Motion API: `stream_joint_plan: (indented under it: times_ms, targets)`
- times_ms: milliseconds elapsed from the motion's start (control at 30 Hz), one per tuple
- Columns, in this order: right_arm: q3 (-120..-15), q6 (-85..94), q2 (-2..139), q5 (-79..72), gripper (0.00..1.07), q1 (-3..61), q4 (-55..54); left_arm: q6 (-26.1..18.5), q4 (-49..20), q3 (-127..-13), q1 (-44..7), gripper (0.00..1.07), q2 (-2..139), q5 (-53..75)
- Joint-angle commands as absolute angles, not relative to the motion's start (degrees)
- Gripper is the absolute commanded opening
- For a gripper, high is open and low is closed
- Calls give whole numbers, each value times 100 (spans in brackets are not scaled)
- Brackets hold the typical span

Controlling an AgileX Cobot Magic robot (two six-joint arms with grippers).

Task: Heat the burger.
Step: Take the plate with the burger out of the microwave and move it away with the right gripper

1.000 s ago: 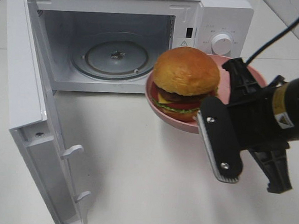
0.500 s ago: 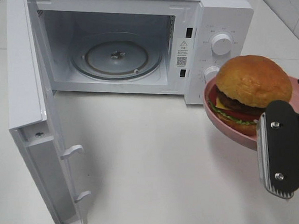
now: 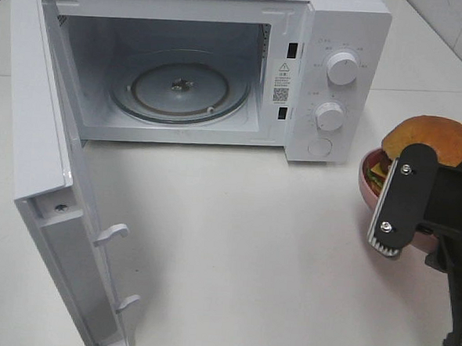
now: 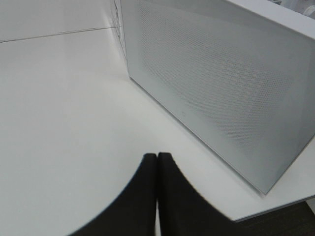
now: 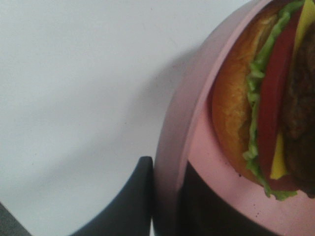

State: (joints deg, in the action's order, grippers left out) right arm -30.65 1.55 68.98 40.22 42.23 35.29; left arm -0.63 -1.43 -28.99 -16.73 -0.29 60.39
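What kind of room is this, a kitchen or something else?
Probably a pretend kitchen set up for testing a robot. A white microwave stands with its door open on a plain white table, and a robot hand grips a pink plate carrying a burger.

A bare lab-style test bench: white table point(image 3: 234, 244), lone microwave point(image 3: 222, 63), tiled wall.

I see: one white microwave point(image 3: 331, 69), far centre, door point(image 3: 40, 153) swung open to the left, glass turntable point(image 3: 181, 88) bare inside. One burger point(image 3: 433, 138) on a pink plate point(image 3: 365, 181), at the right edge. My right gripper point(image 3: 435, 232) has its jaws clamped on that plate's rim. White surface point(image 3: 249, 260) beneath.
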Motion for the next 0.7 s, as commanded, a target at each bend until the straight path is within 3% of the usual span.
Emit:
stream_joint_plan:
  times_ms: [33,167,233,333,400,700]
  targets:
    - [-3117,-854,7357,3913,0,4165,4435,-69,-126,-2888,-1650,0,-149,5964]
    - [-3117,-1358,7815,3650,0,3867,4693,-69,-126,-2888,-1650,0,-149,5964]
    - [-3197,-1690,8314,2968,0,3140,4693,-69,-126,-2888,-1650,0,-149,5964]
    - [-3249,-1736,8405,2893,0,3008,4693,-69,-126,-2888,-1650,0,-149,5964]
    - [-3552,-1811,8778,2561,0,2515,4693,-69,-126,-2888,-1650,0,-149,5964]
    - [-3701,-1816,9500,2217,0,2246,4693,-69,-126,-2888,-1650,0,-149,5964]
